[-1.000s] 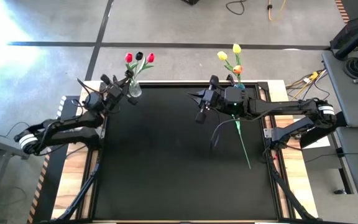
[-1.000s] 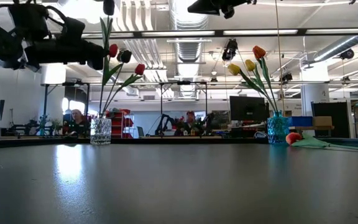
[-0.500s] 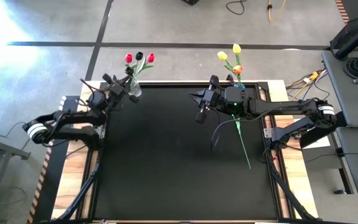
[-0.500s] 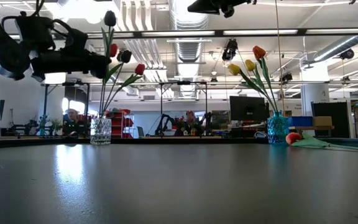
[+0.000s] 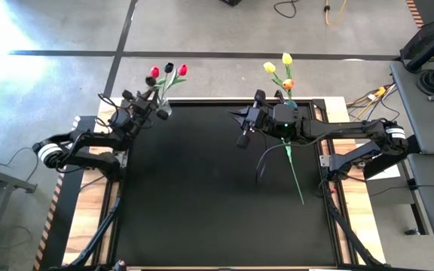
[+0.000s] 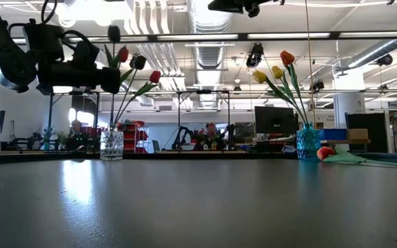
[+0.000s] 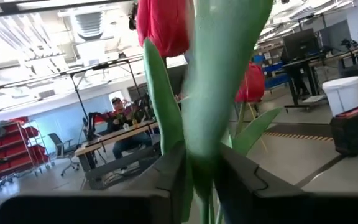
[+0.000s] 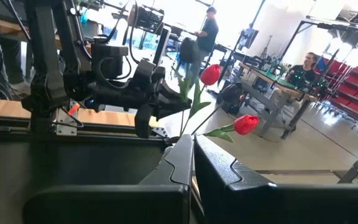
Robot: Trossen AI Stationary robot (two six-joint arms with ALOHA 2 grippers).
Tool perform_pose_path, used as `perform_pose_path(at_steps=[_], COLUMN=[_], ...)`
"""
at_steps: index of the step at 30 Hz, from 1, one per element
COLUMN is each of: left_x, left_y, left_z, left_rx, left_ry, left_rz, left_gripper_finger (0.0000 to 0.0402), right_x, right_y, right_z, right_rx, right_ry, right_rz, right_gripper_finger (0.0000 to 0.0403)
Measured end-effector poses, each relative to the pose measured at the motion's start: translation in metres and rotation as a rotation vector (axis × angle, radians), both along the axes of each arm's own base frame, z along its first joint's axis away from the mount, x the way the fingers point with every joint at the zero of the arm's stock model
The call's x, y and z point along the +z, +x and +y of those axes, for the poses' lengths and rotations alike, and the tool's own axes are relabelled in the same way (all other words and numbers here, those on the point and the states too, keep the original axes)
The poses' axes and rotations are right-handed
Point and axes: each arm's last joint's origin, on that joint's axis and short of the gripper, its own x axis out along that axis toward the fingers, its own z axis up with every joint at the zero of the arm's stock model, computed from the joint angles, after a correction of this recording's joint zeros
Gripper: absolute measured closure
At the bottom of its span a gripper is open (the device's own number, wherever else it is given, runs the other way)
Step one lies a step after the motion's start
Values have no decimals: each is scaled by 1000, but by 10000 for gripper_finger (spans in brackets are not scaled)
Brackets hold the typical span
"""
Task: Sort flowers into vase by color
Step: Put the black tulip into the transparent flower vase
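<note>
A clear glass vase [image 5: 162,110] [image 6: 112,145] stands at the table's far left with red tulips [image 6: 123,54] and a dark one [image 6: 138,62] in it. My left gripper [image 5: 149,102] [image 6: 116,77] [image 7: 201,167] hovers above it, shut on another near-black tulip [image 6: 114,33]. A blue vase [image 5: 289,102] [image 6: 308,143] at the far right holds yellow and orange tulips [image 5: 286,59]. One tulip [image 5: 294,175] lies flat on the table, its reddish head [image 6: 326,152] near the blue vase. My right gripper [image 5: 242,135] [image 8: 191,152] hangs raised over the far middle of the table, shut and holding nothing. My left gripper pinches the near-black tulip's green stem and leaf [image 7: 205,134] between its two fingers, some way below the head. The fingers reach level from the table's left, across the stem. The tulip stands upright, its stem [image 6: 113,107] running down to the clear vase's mouth.
The black mat [image 5: 202,196] spreads between the vases. A dark cable [image 5: 262,162] dangles below the right arm. Both vases sit close to the table's far edge. People sit at benches in the room beyond the table.
My left gripper has come down toward the clear vase, staying shut on the near-black tulip. The tulip's head has sunk from well above the red heads to just above them. The right arm has kept still.
</note>
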Motion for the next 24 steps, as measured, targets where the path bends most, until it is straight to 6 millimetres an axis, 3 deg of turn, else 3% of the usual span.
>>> perform_pose_path(at_steps=[12,24], left_x=[-7,1], left_y=[1,-2], left_z=[2,-2], left_rx=[8,1], left_ry=[-61,-37], left_rz=[45,-3], left_gripper_finger=[252,255], right_x=[0,-1], right_y=[0,0], right_z=[0,0], right_rx=[0,0], right_ry=[3,4], right_rz=[-1,6], right_gripper_finger=[394,393])
